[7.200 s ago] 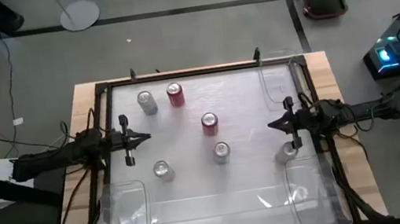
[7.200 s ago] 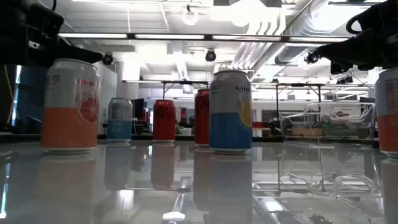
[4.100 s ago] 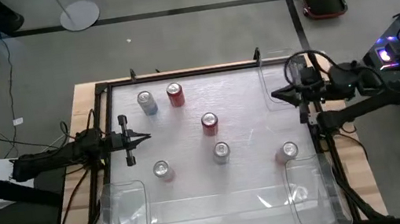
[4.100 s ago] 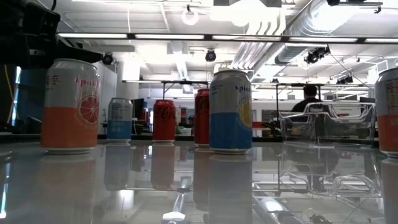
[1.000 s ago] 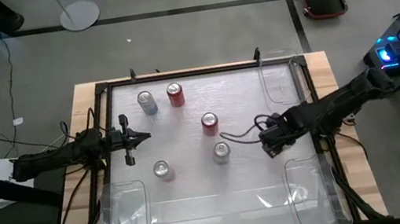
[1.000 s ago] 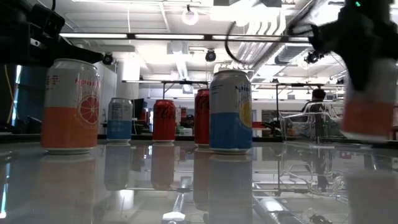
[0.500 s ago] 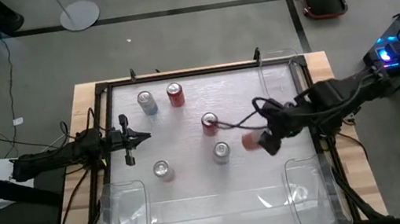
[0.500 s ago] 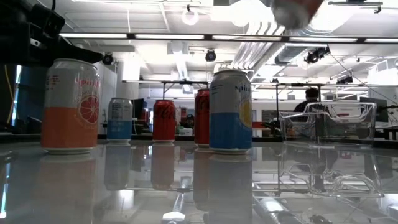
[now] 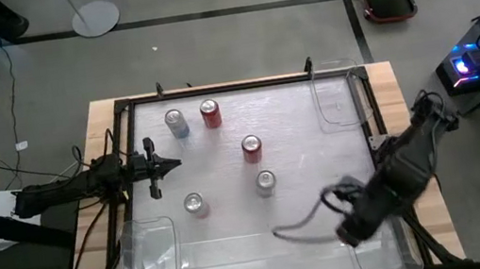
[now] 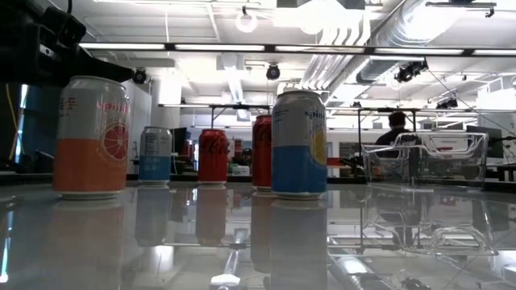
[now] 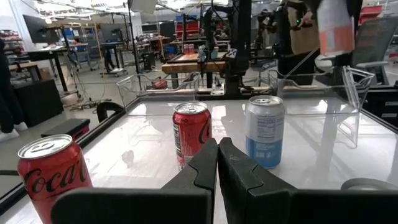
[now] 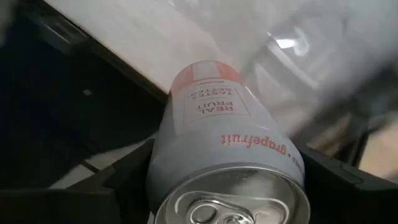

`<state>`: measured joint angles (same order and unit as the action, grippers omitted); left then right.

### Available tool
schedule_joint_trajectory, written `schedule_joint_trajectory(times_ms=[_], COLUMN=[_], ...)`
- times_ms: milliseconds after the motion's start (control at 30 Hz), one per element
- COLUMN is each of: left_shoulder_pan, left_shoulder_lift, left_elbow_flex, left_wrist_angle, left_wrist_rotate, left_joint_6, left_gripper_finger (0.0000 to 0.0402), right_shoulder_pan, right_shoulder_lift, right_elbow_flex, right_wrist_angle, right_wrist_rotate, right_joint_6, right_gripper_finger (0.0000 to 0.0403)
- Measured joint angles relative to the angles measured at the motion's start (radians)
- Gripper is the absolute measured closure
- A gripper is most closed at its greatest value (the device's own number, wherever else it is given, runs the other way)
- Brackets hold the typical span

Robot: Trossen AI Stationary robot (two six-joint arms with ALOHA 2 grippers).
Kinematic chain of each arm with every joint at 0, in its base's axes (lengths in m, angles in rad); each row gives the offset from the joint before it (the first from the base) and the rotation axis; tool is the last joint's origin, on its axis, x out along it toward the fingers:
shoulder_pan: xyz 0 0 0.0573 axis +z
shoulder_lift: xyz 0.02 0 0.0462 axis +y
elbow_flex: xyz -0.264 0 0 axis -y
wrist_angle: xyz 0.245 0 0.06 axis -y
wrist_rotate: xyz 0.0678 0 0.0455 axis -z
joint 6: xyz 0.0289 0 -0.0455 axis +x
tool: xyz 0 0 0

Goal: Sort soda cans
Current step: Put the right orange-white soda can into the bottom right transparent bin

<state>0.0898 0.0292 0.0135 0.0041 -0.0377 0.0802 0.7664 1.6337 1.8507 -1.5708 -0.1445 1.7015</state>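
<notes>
Five soda cans stand upright on the desk (image 9: 237, 240) in the high view: a silver-blue can (image 9: 176, 122) and a red can (image 9: 210, 113) toward the far edge, a second red can (image 9: 252, 148) mid-desk, and two silver cans (image 9: 194, 204) (image 9: 266, 182) nearer the front. None of them lies in a clear bin (image 9: 338, 101) yet, so most of the sorting looks still to do. The right claw (image 9: 353, 222) is out over the desk's front right corner, just by the front right bin (image 9: 379, 262); the sixth can cannot be made out there. The left claw (image 9: 166, 165) waits at the desk's left edge.

From the low view, the five standing cans show with long axes vertical, the orange-banded can (image 10: 90, 137) and a blue-banded can (image 10: 299, 145) nearest; neither claw's tip is clear here.

Through the left wrist view, that arm's fingers (image 11: 208, 163) are pressed together on nothing, pointing toward two red cans and a blue-labelled one.

Seen from the right wrist view, the grapefruit can (image 12: 227, 162) sits gripped between the right claw's dark fingers (image 12: 127, 177), its silver top toward the camera and its long axis running away from it, base end farthest. How that axis lies against the desk I cannot tell. I judge this first can to be in transit to the front right bin.
</notes>
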Motion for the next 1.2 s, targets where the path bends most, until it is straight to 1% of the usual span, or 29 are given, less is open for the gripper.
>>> schedule_joint_trajectory(times_ms=[133,233,400,567,700,867,1033,1200], left_shoulder_pan=[0.0,0.0,0.0,0.0,0.0,0.0,0.0,0.0], left_shoulder_lift=[0.0,0.0,0.0,0.0,0.0,0.0,0.0,0.0], left_elbow_flex=[0.0,0.0,0.0,0.0,0.0,0.0,0.0,0.0], left_wrist_angle=[0.0,0.0,0.0,0.0,0.0,0.0,0.0,0.0], left_wrist_rotate=[0.0,0.0,0.0,0.0,0.0,0.0,0.0,0.0], left_joint_6=[0.0,0.0,0.0,0.0,0.0,0.001,0.0,0.001], left_gripper_finger=[0.0397,0.0397,0.0397,0.0397,0.0397,0.0397,0.0397,0.0397], right_shoulder_pan=[0.102,0.163,0.231,0.245,0.244,0.245,0.264,0.304], right_shoulder_lift=[-0.003,-0.002,-0.002,-0.002,-0.002,-0.002,-0.002,-0.002], right_elbow_flex=[-0.028,-0.06,-0.125,-0.227,-0.33,-0.432,-0.513,-0.563], right_wrist_angle=[-0.001,0.0,0.014,0.093,0.208,0.287,0.367,0.419], right_wrist_rotate=[-0.012,-0.028,-0.042,-0.051,-0.148,-0.203,-0.204,-0.206], right_joint_6=[0.174,0.274,0.364,0.349,0.298,0.231,0.201,0.206], right_gripper_finger=[0.0118,0.0118,0.0118,0.0118,0.0118,0.0118,0.0118,0.0118])
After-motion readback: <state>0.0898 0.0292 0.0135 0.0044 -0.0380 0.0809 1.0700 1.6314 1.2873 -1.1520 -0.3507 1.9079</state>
